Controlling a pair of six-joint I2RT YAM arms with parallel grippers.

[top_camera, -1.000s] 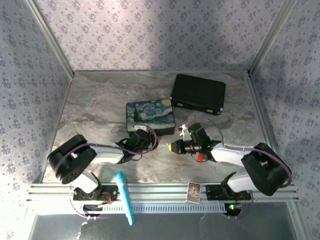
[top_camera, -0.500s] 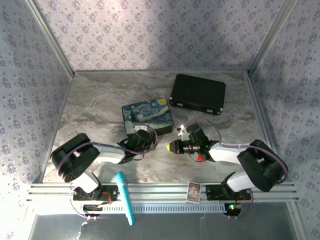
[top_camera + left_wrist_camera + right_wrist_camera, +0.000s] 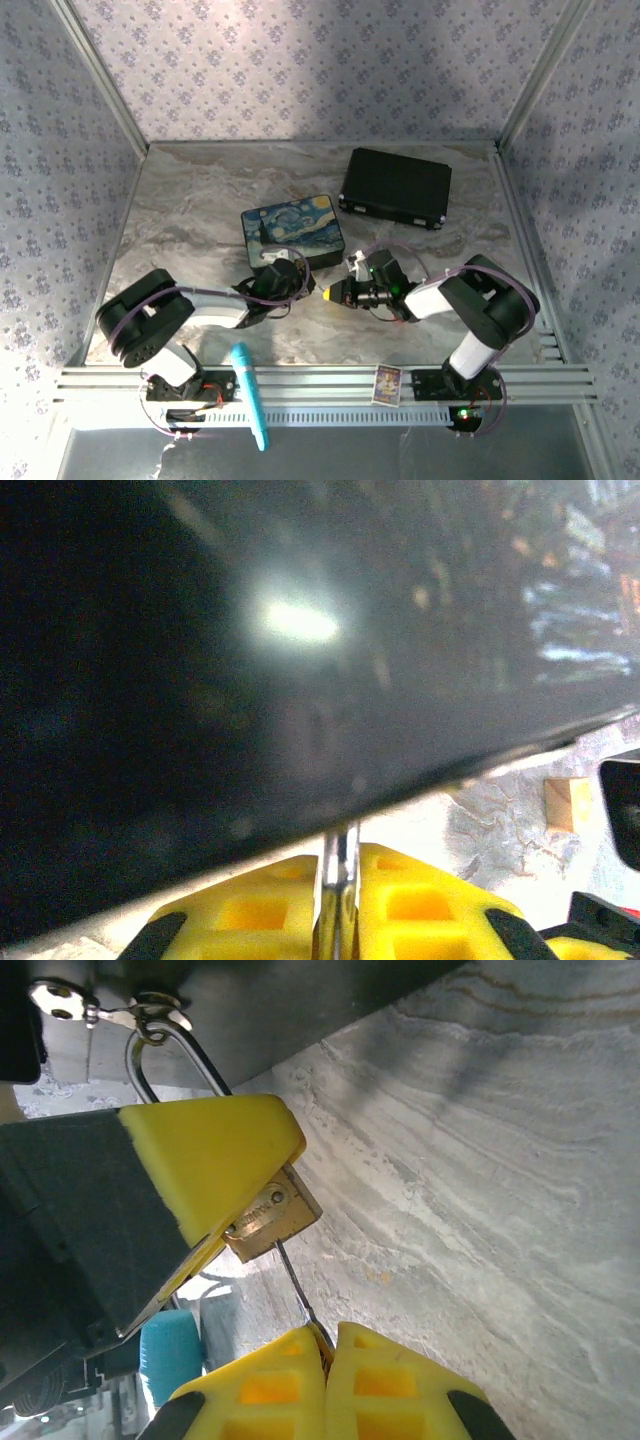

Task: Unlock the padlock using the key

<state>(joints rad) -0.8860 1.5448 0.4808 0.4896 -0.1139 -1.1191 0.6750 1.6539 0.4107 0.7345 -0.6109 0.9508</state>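
The fingers of the right gripper were pressed together on the key, whose thin blade ran up toward 11 o'clock into the base of the padlock. The left gripper had its fingers clamped on the padlock, the silver shackle standing between them. In the right wrist view one yellow left finger lay across the brass body, and the shackle hooked through a small metal hasp on the dark box wall above.

From overhead, the two grippers met tip to tip just off the 5 o'clock corner of the painted box, the left one reaching in from 9 o'clock and the right from 3 o'clock.

Compared with a second earlier, the right gripper had shifted slightly toward 9 o'clock, its elbow had swung well inward from the table's 3 o'clock edge, and the painted box had slid a little toward 9 o'clock.
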